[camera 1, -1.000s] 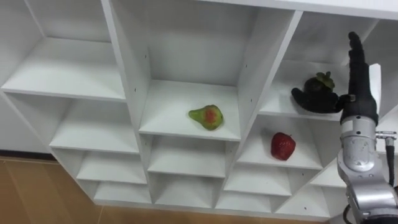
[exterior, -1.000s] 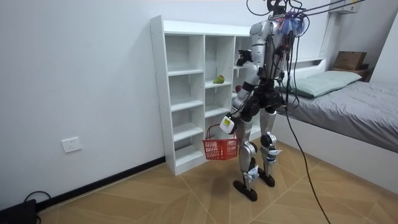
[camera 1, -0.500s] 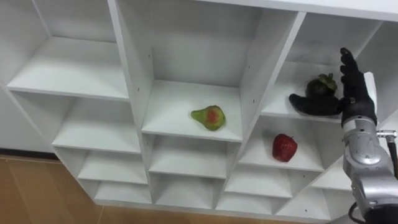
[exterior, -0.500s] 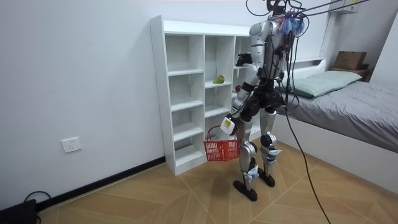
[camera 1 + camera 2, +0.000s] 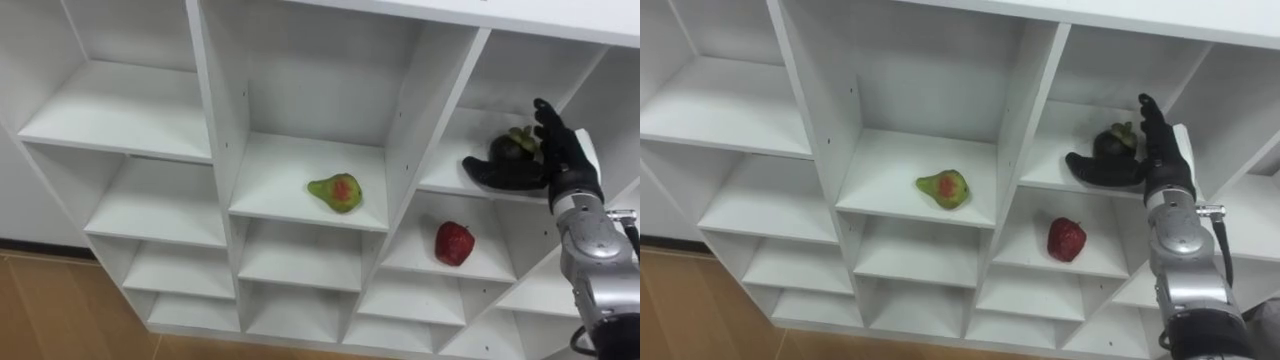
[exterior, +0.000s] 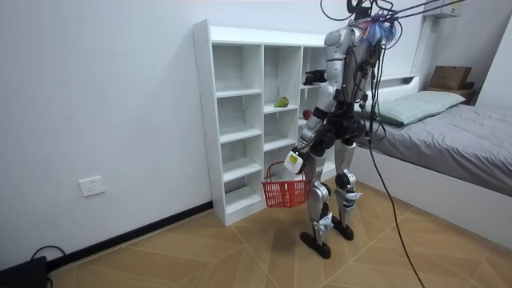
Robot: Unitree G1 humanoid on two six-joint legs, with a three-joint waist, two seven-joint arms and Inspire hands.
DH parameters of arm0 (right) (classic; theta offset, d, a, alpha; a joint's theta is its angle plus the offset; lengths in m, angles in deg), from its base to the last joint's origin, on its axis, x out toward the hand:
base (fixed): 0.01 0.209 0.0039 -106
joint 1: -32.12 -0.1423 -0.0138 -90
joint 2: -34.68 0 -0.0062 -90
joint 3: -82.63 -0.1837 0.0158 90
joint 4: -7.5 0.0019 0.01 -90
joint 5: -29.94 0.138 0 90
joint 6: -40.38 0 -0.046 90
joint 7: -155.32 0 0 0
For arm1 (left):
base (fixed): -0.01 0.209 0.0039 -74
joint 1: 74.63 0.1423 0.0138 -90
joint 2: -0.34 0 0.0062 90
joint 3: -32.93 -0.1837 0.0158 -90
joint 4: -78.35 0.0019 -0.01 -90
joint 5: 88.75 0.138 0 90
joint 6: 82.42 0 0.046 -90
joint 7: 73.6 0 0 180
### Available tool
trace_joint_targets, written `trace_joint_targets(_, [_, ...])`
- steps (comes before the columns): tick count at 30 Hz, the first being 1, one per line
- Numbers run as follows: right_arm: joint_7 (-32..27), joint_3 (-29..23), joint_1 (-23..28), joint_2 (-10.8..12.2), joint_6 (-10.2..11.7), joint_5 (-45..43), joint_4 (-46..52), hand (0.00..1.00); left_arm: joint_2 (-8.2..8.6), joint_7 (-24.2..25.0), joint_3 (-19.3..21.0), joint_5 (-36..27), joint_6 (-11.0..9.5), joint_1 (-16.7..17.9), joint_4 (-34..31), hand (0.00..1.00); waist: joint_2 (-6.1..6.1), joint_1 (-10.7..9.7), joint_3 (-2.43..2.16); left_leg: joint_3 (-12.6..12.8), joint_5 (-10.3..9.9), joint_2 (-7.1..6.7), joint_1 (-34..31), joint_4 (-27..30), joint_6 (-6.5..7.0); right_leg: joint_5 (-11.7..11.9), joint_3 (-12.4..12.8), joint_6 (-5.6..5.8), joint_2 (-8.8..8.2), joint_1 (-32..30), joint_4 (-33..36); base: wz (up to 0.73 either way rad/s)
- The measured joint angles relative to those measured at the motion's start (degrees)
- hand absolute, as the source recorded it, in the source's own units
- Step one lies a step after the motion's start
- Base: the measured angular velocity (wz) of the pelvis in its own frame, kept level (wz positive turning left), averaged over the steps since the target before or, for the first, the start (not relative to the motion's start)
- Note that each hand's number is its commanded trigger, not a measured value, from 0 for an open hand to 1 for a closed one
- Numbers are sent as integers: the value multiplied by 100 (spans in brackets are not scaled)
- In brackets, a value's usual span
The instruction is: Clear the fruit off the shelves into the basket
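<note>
A dark mangosteen [image 5: 508, 147] sits on an upper shelf in the right column of the white closet [image 5: 214, 130]. My right hand [image 5: 560, 165] is open around it, thumb stretched along the shelf below the fruit and fingers raised at its right side. A green-red pear [image 5: 336, 192] lies on the middle column's shelf. One shelf below the mangosteen rests a red strawberry-like fruit [image 5: 454, 243]. In the room view my left hand [image 6: 294, 160] hangs low, shut on the handle of a red basket [image 6: 284, 192].
I stand facing the closet [image 6: 232, 120], at its right columns. Behind me, at the room view's right, is a bed [image 6: 448, 128] with a cardboard box [image 6: 450, 77] beyond it. A wall socket [image 6: 92, 186] is low on the wall.
My right hand has come down from a raised, straight pose and moved in beside the mangosteen. The head camera has shifted slightly; the fruits lie where they were.
</note>
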Motion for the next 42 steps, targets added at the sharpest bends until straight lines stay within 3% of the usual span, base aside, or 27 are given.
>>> trace_joint_targets(5, [106,-7,-2,-14,15,-84,-11,0,0,-21,-10,-1,0,-1,-5,100,-1,2,-1,-4,0,0,-2,3,0,0,1,-1,3,4,1,0])
trace_joint_targets(6, [115,-7,-2,-14,25,-99,-13,51,0,-33,-14,0,0,-1,-5,100,-1,2,-1,-3,0,0,-1,3,0,0,2,-1,3,5,1,0])
trace_joint_targets(7, [147,-7,-2,-14,39,-134,-13,66,0,-50,-18,0,0,0,-5,100,0,-2,0,-3,0,0,0,3,0,0,3,-1,3,6,1,0])
trace_joint_targets(8, [159,-7,-1,-14,43,-172,-13,98,0,-60,-19,0,0,-1,-5,100,1,-8,0,-4,0,0,0,3,0,0,3,-1,3,7,2,0])
trace_joint_targets(23, [138,-211,-1,-198,171,-345,-53,100,-90,-81,-121,7,-6,-6,-5,100,-8,-8,13,-6,-3,10,8,-34,-2,0,2,-1,11,28,8,0])
trace_joint_targets(42, [157,-194,2,-204,178,-321,10,100,-118,-82,-121,11,-6,-30,-12,100,14,15,41,-40,-6,7,-46,-87,-2,1,-14,0,12,-7,12,0])
